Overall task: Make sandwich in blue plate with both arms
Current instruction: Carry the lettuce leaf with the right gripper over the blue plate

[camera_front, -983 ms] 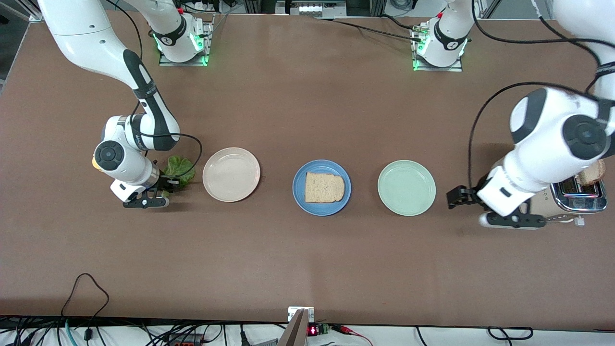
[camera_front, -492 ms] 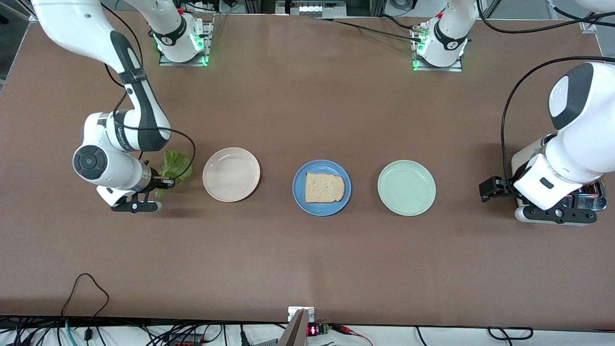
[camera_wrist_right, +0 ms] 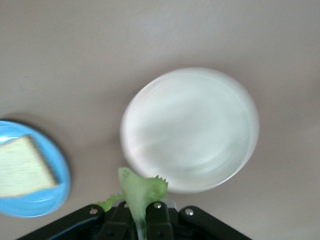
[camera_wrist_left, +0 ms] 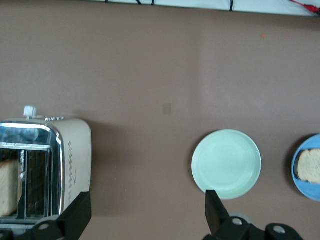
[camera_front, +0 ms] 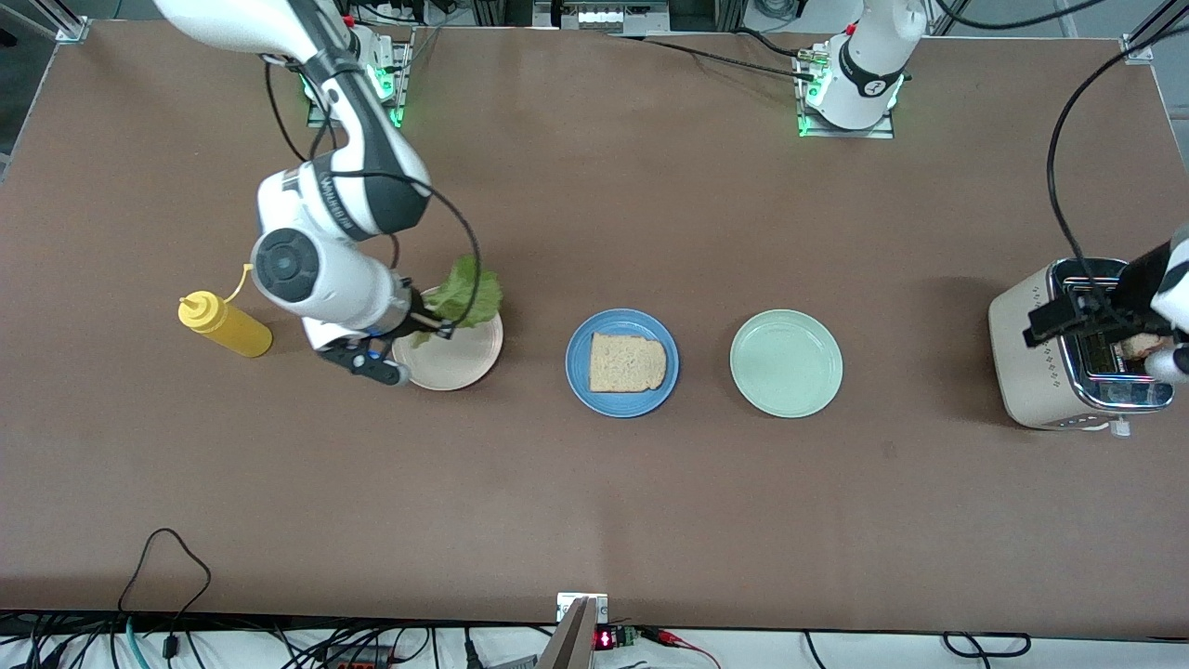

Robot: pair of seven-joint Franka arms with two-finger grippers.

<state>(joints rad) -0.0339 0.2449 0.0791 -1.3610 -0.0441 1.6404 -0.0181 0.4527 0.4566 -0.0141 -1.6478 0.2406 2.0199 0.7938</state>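
The blue plate lies mid-table with one toasted bread slice on it. My right gripper is shut on the stem of a ruffled green lettuce leaf and hangs over the cream-white plate. My left gripper is open and empty, high over the toaster's edge. Another bread slice stands in the toaster's slot.
A pale mint-green plate lies bare between the blue plate and the toaster. A yellow squeeze bottle lies on the table toward the right arm's end. Cables run along the table edge nearest the front camera.
My right arm lifted the lettuce and carried it from beside the bottle to over the cream-white plate, uncovering the yellow bottle. My left arm drew back toward the toaster.
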